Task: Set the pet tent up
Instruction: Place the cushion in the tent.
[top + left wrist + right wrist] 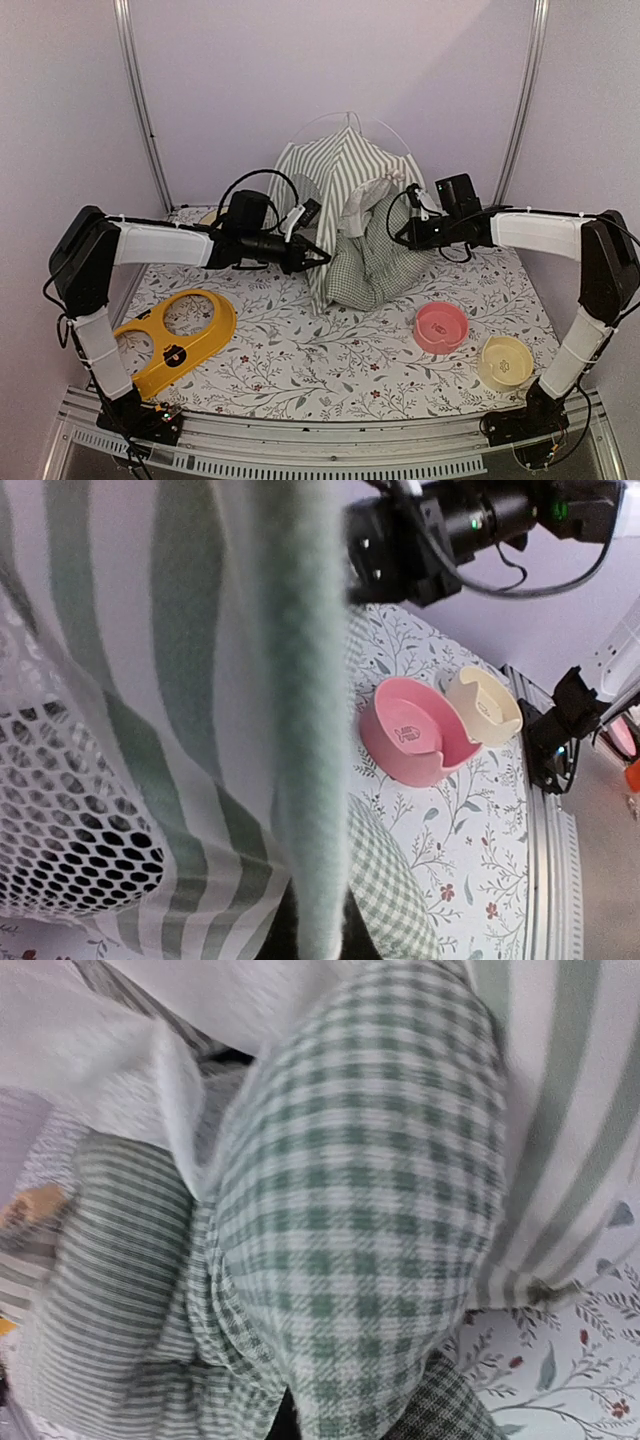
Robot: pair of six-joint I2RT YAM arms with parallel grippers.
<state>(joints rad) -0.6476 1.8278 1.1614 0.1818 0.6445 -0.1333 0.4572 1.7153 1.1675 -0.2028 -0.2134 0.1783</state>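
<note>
The pet tent [338, 172] stands at the back centre, green-and-white striped, with a thin pole arching over its peak. A green checked cushion [377, 262] bulges out of its front. My left gripper [318, 258] is shut on the green edge band [305, 780] of the tent's front flap, which runs down between the jaws; white mesh [70, 810] shows beside it. My right gripper [405, 236] is pressed into the cushion [350, 1210] and shut on its fabric. The cloth hides its fingers in the right wrist view.
A yellow two-hole bowl holder [180, 340] lies front left. A pink bowl [441, 327] and a cream bowl [505, 361] sit front right on the floral cloth [300, 350]. Metal frame posts [140, 100] rise at both back corners.
</note>
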